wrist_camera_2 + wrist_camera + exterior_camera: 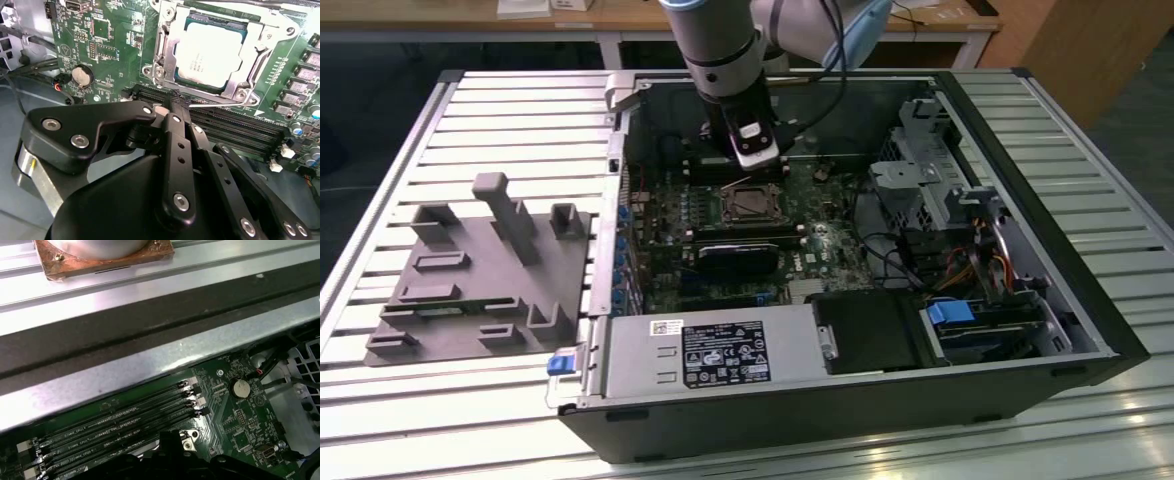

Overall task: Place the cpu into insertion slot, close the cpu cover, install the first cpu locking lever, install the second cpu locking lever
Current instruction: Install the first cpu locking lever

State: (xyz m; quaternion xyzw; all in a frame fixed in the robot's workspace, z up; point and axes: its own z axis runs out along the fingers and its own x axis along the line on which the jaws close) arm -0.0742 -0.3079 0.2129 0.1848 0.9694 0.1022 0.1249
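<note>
Framing matte cpu, seemingly flat silvery cpu cover

Looks like a robotics lab or test workshop. Got an opened-up PC tower on a slatted aluminium bench, grey parts fixture beside it, robot arm reaching in, wooden desks along the back.

We see the cpu, its dull silver-grey top flat and square, seated in the insertion slot on the green board. The silvery cpu cover lies flat around it, framing it.
</note>
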